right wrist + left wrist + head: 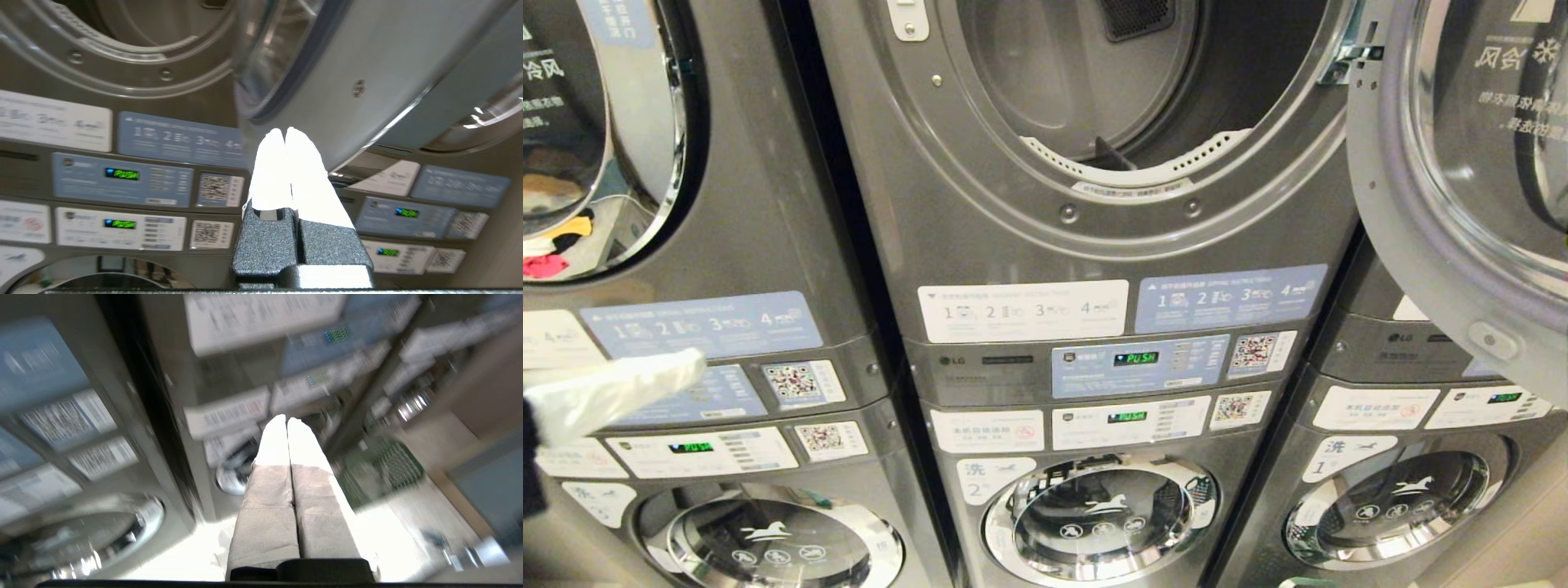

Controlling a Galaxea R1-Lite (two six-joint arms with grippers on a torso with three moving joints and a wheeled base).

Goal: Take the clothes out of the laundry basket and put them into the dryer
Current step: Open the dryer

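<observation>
Left gripper (287, 421) was seen at the left edge of the scene, before the left machine's control panel, its white fingers (273, 441) pressed together on nothing. Right gripper (284, 131) was likewise closed and empty, below the open dryer door (1437, 245). Dryer drum (1127, 90), far centre, was seen open. Some clothes were in view.
</observation>
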